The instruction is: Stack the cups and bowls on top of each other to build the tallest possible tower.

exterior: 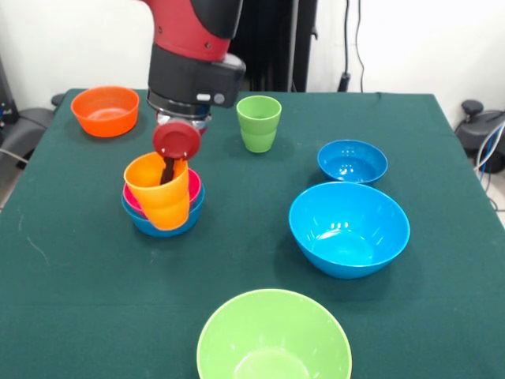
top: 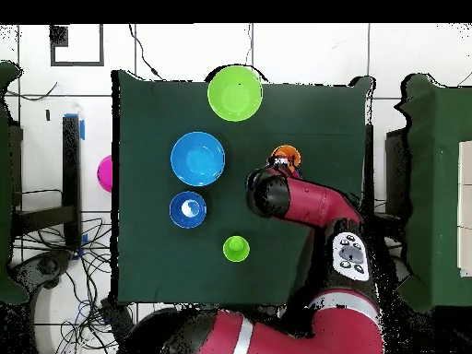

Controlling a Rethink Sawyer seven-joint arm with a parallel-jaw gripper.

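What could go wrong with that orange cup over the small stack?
The orange cup hangs tilted, a finger inside its rim; released so, it may tip off the pink-red bowl nested in the small blue bowl. That light stack could also shift if pressed off-centre.

The red and black arm [exterior: 193,47] reaches down from above, wrist slightly tilted. Its gripper [exterior: 168,170] points down at a slight tilt, one dark finger [exterior: 167,170] showing; the jaws are closed on the orange cup.
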